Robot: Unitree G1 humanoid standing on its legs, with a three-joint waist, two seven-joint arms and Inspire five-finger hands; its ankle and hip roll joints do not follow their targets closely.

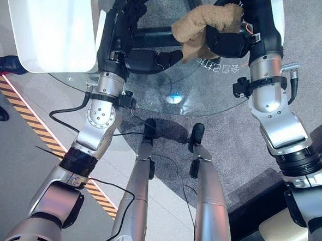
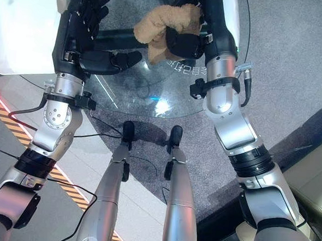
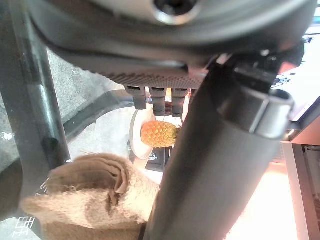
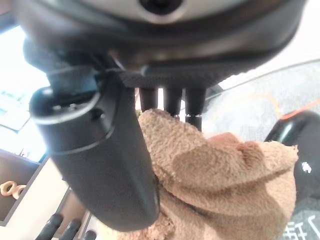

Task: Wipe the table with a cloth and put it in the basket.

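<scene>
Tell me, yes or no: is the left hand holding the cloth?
No. The brown cloth is bunched in the right hand, while the left hand rests open beside it over the glass table.

The cloth [image 1: 202,26] is in the right hand [image 1: 227,41], above the far part of the glass table [image 1: 206,96]. The left hand [image 1: 128,28] is just beside it, on its left, over the table too.

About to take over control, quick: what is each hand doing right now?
Left hand: open, fingers straight, holding nothing, above the glass table.
Right hand: shut on the brown cloth.
</scene>
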